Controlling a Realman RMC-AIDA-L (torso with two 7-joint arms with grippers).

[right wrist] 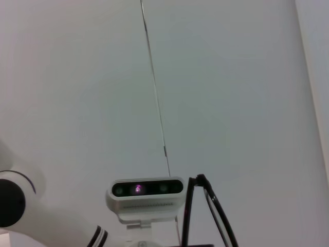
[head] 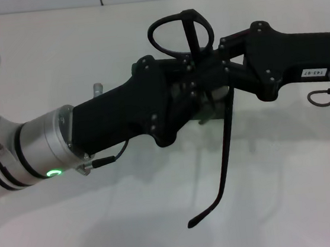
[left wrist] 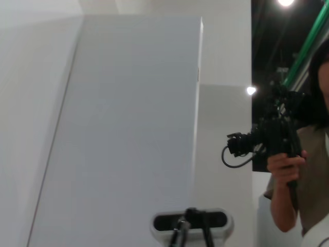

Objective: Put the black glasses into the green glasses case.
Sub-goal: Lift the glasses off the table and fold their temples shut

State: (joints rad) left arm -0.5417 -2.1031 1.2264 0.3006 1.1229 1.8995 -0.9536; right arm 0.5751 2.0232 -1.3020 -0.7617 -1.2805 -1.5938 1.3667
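left gripper (head: 200,89) + right gripper (head: 216,73): both meet at black glasses (head: 180,35), closure unclear | risk: dangling temple snags, glasses drop on counter (head: 56,58)

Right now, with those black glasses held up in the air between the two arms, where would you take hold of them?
Probably at the frame front, from above: the black glasses have a lens rim standing clear over the left gripper and right gripper, while the temple arm dangles loose.

Meeting mid-air above the white table (head: 106,237): left gripper (head: 176,92) and right gripper (head: 230,71), black glasses (head: 182,35) between them, one temple arm hanging down.
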